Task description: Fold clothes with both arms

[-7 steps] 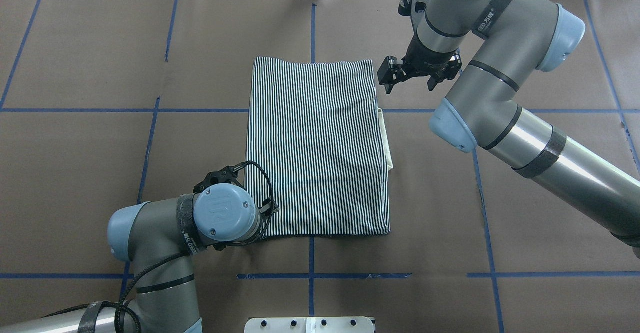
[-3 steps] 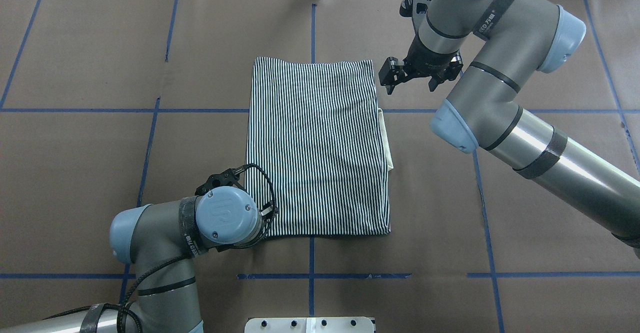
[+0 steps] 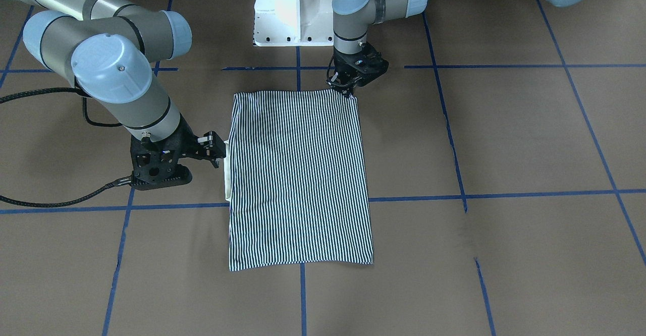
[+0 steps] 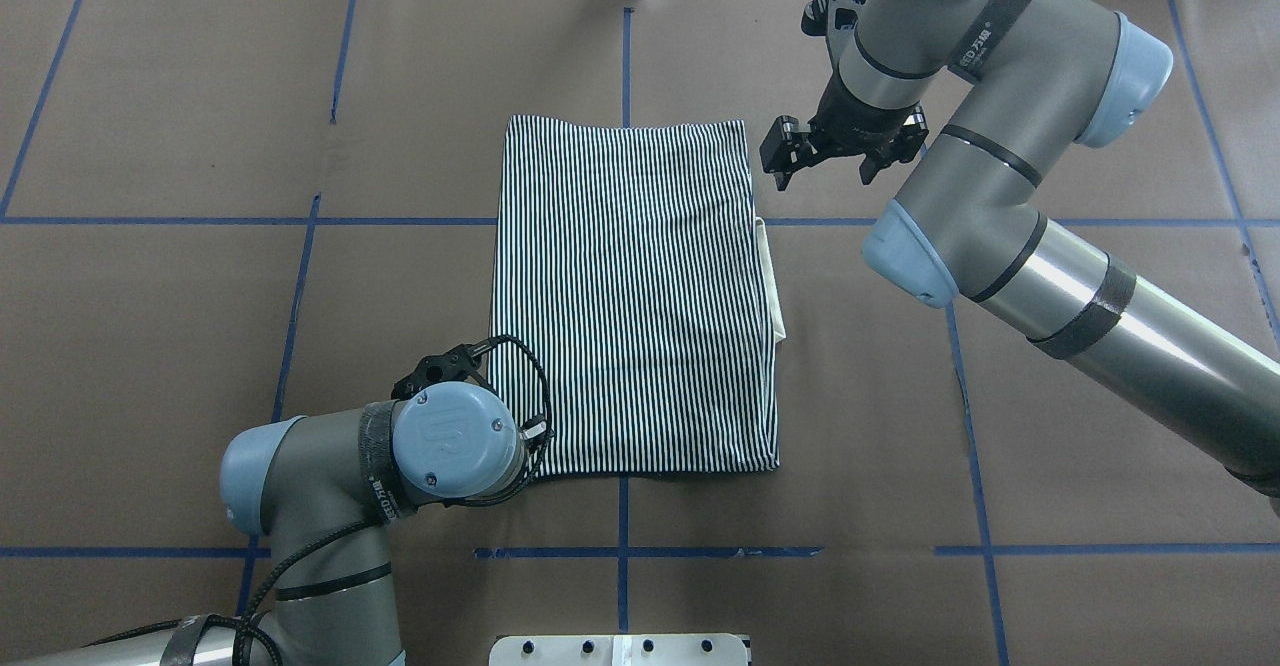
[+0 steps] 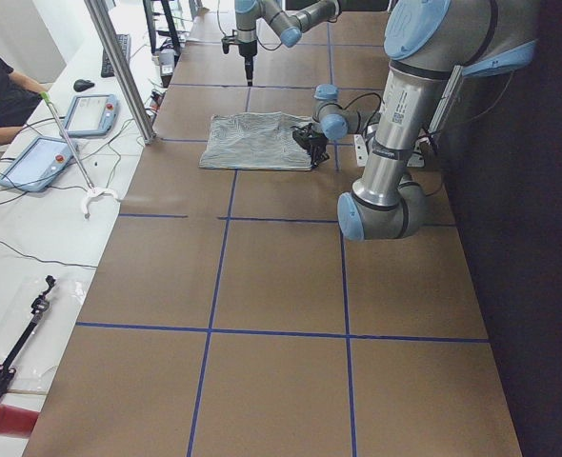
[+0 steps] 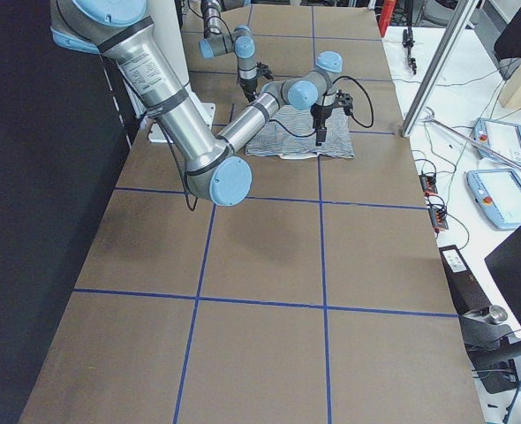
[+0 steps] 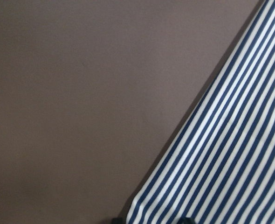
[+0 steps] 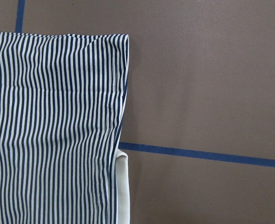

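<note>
The table (image 4: 150, 346) takes up most of what I see: brown paper marked into big squares by blue tape lines (image 4: 400, 221), with my white pedestal base (image 3: 290, 8) at the near edge.

My right arm (image 4: 1000, 196) reaches in from the right and bends back toward the middle. My left arm (image 4: 330, 466) is folded in tight, its wrist low over the near left part of the cloth.

The polo shirt (image 4: 630, 296) lies flat in the middle of the table, folded into a tall rectangle. Its navy-and-white stripes run away from me, toward the far edge.

My right gripper (image 4: 826, 174) hangs just off the shirt's far right corner, over bare paper, with its fingers spread apart and nothing between them. It is beside the cloth, not touching it.

My left gripper (image 3: 348, 90) points down at the shirt's near left corner, tip right at the cloth. The overhead view hides it under my wrist, and my wrist camera shows only striped fabric against paper, with two dark tips at the bottom edge — I cannot tell whether the fingers are closed on the corner or merely resting there.

A narrow strip of cream collar (image 4: 772, 286) pokes out along the middle of the shirt's right long edge.
</note>
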Motion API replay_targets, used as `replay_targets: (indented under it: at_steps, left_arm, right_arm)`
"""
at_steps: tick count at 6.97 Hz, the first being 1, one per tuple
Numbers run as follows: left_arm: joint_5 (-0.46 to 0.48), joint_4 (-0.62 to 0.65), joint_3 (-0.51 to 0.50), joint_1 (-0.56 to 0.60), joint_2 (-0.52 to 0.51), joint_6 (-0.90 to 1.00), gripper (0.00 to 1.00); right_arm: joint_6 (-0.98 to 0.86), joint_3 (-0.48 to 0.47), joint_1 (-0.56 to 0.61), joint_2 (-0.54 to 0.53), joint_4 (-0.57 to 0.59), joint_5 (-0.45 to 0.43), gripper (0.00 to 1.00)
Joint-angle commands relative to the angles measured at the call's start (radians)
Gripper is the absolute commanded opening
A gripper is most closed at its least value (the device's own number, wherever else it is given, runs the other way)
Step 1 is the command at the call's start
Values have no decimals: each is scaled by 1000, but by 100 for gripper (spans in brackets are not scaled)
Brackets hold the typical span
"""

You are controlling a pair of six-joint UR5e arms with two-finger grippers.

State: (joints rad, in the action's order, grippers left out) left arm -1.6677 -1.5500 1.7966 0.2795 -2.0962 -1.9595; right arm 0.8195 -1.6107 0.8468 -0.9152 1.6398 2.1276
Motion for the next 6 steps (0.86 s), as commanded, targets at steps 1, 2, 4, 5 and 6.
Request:
replay_targets:
  at_steps: [1, 2, 4, 5, 6]
  left_arm:
    - [-3, 25, 27, -5, 1, 45, 0]
    - [-4, 75, 85, -2, 5, 109, 0]
    - [-10, 76, 99, 1, -1, 178, 0]
    - [-10, 74, 98, 1, -1, 179, 0]
    - [-9, 73, 98, 6, -1, 188, 0]
  right_arm:
    - [3, -3, 0, -1, 2, 0, 100]
    - [60, -14, -12, -1, -2, 2, 100]
    - [360, -76, -122, -29, -6, -8, 100]
    - [576, -109, -179, -31, -6, -14, 100]
    - [772, -139, -243, -43, -8, -49, 100]
